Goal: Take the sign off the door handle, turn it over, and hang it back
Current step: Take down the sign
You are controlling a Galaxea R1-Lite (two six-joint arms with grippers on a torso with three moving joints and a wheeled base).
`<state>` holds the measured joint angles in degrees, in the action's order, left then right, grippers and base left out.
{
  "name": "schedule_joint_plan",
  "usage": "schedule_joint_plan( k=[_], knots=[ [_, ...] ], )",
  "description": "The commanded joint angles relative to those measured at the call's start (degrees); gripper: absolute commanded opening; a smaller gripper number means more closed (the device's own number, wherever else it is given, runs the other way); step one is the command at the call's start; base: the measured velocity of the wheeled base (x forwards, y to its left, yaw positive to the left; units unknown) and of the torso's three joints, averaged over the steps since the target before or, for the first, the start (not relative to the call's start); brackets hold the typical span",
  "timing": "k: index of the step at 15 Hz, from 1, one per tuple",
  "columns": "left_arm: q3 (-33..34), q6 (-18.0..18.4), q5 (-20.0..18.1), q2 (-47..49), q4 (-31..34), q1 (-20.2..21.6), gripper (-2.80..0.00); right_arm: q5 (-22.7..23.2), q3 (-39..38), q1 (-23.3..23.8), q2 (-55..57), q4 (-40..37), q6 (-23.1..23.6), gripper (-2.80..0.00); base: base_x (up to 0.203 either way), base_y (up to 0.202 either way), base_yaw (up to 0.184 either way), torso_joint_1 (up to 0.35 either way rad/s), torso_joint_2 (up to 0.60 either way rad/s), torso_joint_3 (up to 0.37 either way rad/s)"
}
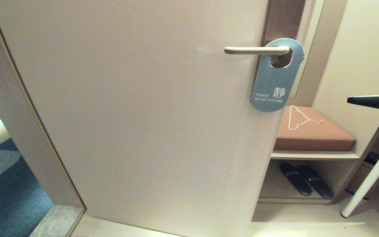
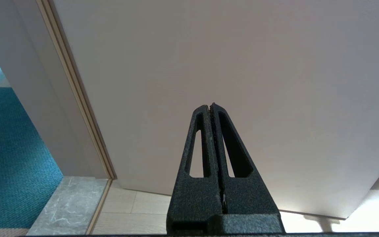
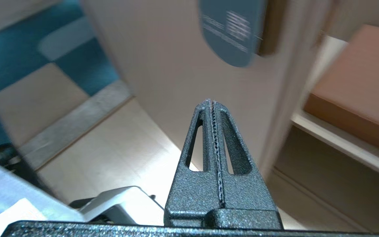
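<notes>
**Sign on handle, both hands pressed shut**

Up and to the left of the right hand [image 1: 349,99] hangs the sign [image 1: 274,82], blue-grey face out, its oval hole over the door handle [image 1: 257,50] on the door [image 1: 137,108]. Right hand well apart from it, fingers pressed together, empty. Left hand [image 2: 211,106] parked low facing the door, likewise pinched closed, holding nothing. Wire hanger [image 1: 299,118] lies on the brown cushion [image 1: 314,135].

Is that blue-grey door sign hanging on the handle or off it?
On: the blue-grey oblong sign hangs by its oval hole from the pale metal lever handle, blue face outward.
</notes>
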<state>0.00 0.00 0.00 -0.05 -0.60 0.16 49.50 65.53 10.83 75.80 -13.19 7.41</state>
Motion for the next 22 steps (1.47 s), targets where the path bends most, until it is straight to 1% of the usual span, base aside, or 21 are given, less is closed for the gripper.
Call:
schedule_joint_plan(
  k=[1,5,8,10,11,16,18,21,22],
  knots=[
    [0.0,0.0,0.0,0.05,-0.02,0.02,-2.8,3.4,1.47,0.07,1.79,-0.13,0.26,-2.8,0.0,0.0,0.0,0.0,0.0,0.0],
    [0.0,0.0,0.0,0.05,-0.02,0.02,-2.8,7.15,5.98,0.07,6.36,-0.82,0.67,-2.8,0.0,0.0,0.0,0.0,0.0,0.0],
    [0.0,0.0,0.0,0.05,-0.02,0.02,-2.8,8.1,6.76,0.07,8.78,-0.87,0.76,-2.8,0.0,0.0,0.0,0.0,0.0,0.0],
    [0.0,0.0,0.0,0.05,-0.02,0.02,-2.8,11.1,6.94,0.07,10.28,-0.87,0.76,-2.8,0.0,0.0,0.0,0.0,0.0,0.0],
    [0.0,0.0,0.0,0.05,-0.02,0.02,-2.8,11.61,7.17,0.07,11.03,-0.81,0.84,-2.8,0.0,0.0,0.0,0.0,0.0,0.0],
    [0.0,0.0,0.0,0.05,-0.02,0.02,-2.8,17.08,7.51,0.07,14.43,-0.78,0.85,-2.8,0.0,0.0,0.0,0.0,0.0,0.0],
    [0.0,0.0,0.0,0.05,-0.02,0.02,-2.8,17.38,7.66,0.07,16.11,-0.39,0.93,-2.8,0.0,0.0,0.0,0.0,0.0,0.0],
    [0.0,0.0,0.0,0.05,-0.02,0.02,-2.8,17.29,8.94,0.07,18.69,-0.34,3.89,-2.8,0.0,0.0,0.0,0.0,0.0,0.0],
    [0.0,0.0,0.0,0.05,-0.02,0.02,-2.8,17.22,9.75,0.07,19.74,-0.34,4.22,-2.8,0.0,0.0,0.0,0.0,0.0,0.0]
  ],
)
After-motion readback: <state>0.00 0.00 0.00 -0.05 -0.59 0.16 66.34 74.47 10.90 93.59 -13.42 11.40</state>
